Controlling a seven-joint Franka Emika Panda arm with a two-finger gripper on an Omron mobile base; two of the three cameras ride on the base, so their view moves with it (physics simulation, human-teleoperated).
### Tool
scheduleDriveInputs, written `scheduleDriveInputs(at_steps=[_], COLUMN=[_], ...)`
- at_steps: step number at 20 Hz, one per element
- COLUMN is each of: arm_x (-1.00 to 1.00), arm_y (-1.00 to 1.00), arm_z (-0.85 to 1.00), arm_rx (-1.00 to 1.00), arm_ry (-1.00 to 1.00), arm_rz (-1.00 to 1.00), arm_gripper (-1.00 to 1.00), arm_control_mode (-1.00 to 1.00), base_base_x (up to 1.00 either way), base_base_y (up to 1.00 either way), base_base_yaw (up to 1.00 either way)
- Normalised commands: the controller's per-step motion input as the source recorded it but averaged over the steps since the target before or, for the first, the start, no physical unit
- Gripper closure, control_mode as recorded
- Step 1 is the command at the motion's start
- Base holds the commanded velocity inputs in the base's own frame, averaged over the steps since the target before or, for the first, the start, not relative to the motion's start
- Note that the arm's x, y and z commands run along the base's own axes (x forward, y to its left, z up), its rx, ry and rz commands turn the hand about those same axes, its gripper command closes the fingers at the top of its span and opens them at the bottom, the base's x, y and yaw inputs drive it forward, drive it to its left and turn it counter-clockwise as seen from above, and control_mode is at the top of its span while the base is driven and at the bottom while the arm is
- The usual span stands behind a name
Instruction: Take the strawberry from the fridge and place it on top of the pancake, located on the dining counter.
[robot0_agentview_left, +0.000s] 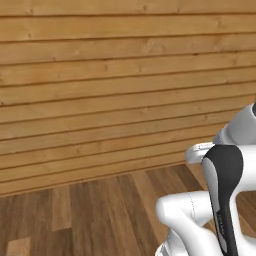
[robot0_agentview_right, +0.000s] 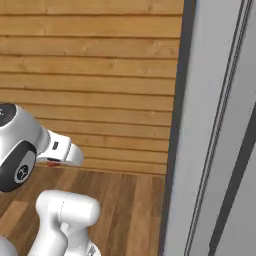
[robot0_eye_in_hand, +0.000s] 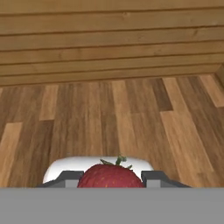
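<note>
**Robot Is Holding the Strawberry**

The gripper (robot0_eye_in_hand: 109, 181) is squeezing the strawberry (robot0_eye_in_hand: 110, 176) between its two dark fingers (robot0_eye_in_hand: 65, 179). The jaws are closed tight on the little red fruit, one finger on each side. The green leafy top of the strawberry is poking up. Below and in front of the fruit, the brown wood floor (robot0_eye_in_hand: 131, 113) is spreading out, and the plank wall (robot0_eye_in_hand: 109, 39) is standing at the far end.

From the right base view, the white arm (robot0_agentview_right: 30, 145) is bending at the lower left, and a bit of red is showing under the hand there. The light-grey fridge (robot0_agentview_right: 210, 125) is standing tall on the right side, close to the arm.
</note>
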Motion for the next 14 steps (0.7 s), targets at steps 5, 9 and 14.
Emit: scheduleDriveInputs(at_steps=[5, 9, 14], arm_x=[0.0, 0.0, 0.0], arm_y=[0.0, 0.0, 0.0], arm_z=[0.0, 0.0, 0.0], arm_rx=[0.0, 0.0, 0.0], arm_ry=[0.0, 0.0, 0.0], arm_rz=[0.0, 0.0, 0.0], arm_gripper=[1.0, 1.0, 1.0], arm_control_mode=[1.0, 1.0, 1.0], base_base_x=[1.0, 1.0, 1.0], base_base_y=[0.45, 0.75, 0.59], base_base_yaw=[-0.05, -0.06, 0.27])
